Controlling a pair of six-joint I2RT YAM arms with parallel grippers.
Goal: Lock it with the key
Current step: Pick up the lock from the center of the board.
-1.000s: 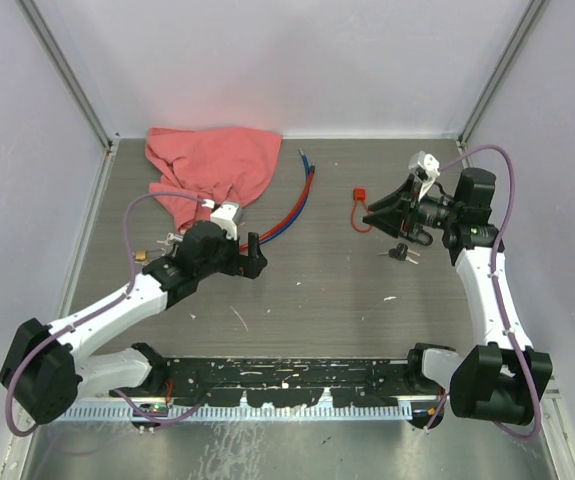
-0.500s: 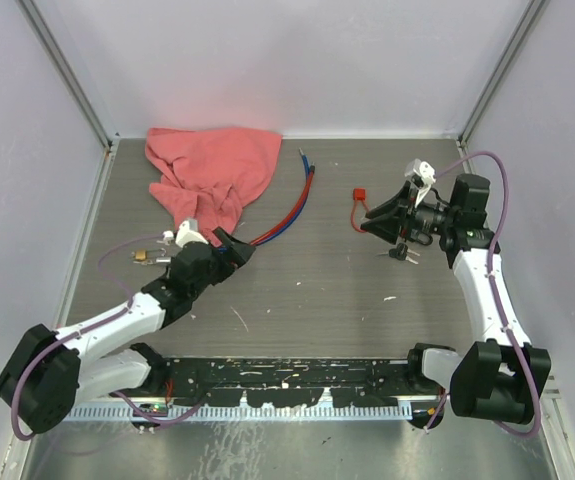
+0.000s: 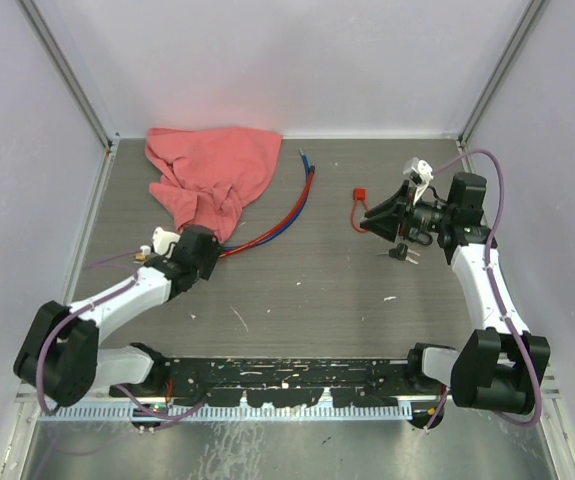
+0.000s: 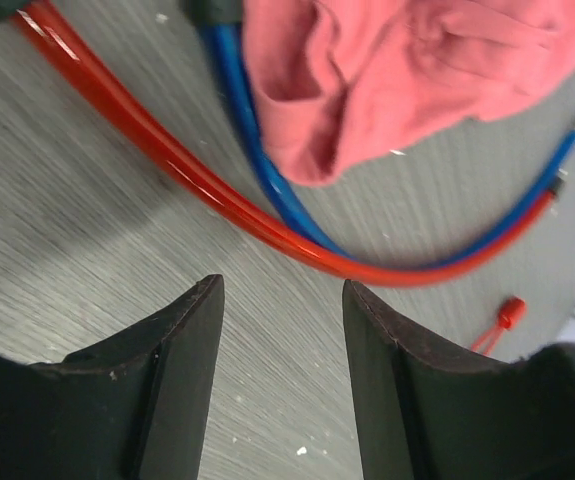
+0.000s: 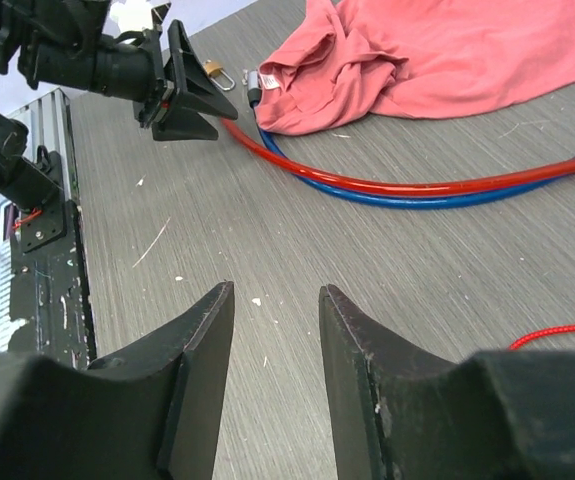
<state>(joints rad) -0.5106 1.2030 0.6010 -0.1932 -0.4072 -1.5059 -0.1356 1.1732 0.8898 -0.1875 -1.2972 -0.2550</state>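
Grey wood-grain desk (image 3: 307,290) carries a pink cloth (image 3: 212,170), a brass padlock (image 5: 211,70) and keys (image 3: 402,252); left tool (image 4: 282,290) and right tool (image 5: 277,292) both stand partly parted, gripping nothing

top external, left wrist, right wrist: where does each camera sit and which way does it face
Top external: fixed above and behind the bases, looking down on the table; left arm and right arm show.
Left wrist: on the left arm, looking low past the open left pincer at red tube, blue tube, pink cloth.
Right wrist: on the right arm, facing across the table past the open right pincer toward the left pincer and a brass padlock.
Shared: both wrist views show tubes and cloth.
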